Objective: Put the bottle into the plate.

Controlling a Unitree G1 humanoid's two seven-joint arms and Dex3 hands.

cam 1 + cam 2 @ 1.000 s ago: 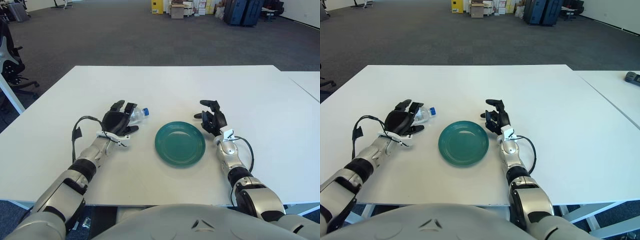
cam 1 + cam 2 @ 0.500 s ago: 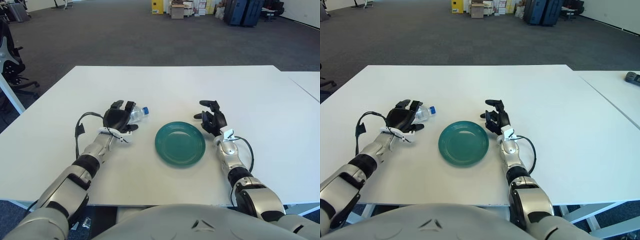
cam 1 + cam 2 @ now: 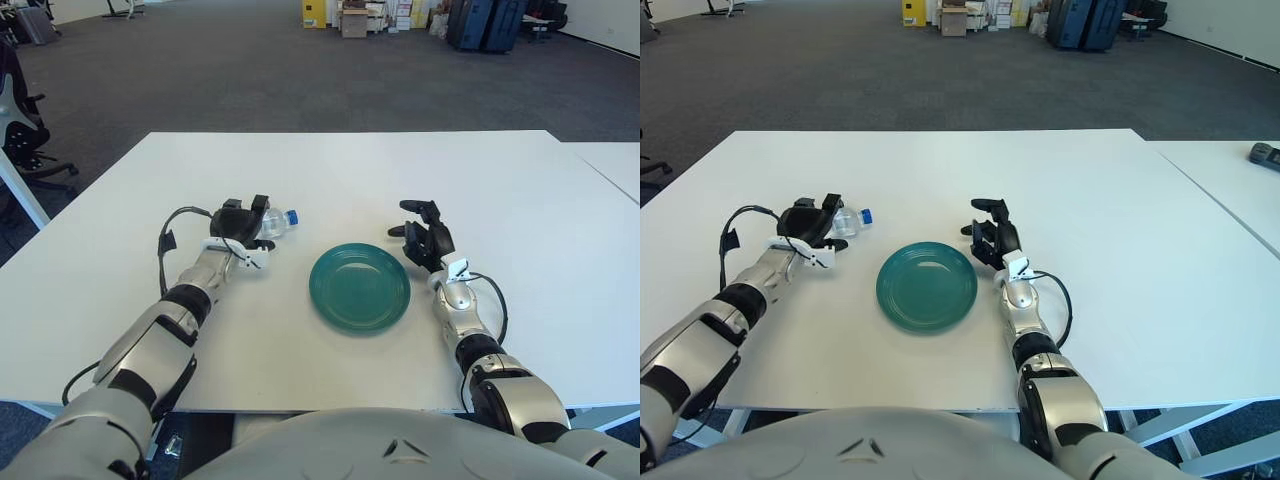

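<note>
Plate (image 3: 360, 287) sits nearest on the white surface (image 3: 330, 165), nothing in it yet. Right hand (image 3: 424, 240) idles at its 3 o'clock, fingers loosely spread, holding nothing. Further out around 10 o'clock, left hand (image 3: 241, 222) has slid forward over the last second and now is closing round the bottle (image 3: 274, 222), so lifting comes next, I reckon.

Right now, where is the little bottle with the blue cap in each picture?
Left eye view: the bottle is left of centre, at the left hand.
Right eye view: the bottle sits further left.
Shared landmark: the green plate, just right of it in both.
</note>
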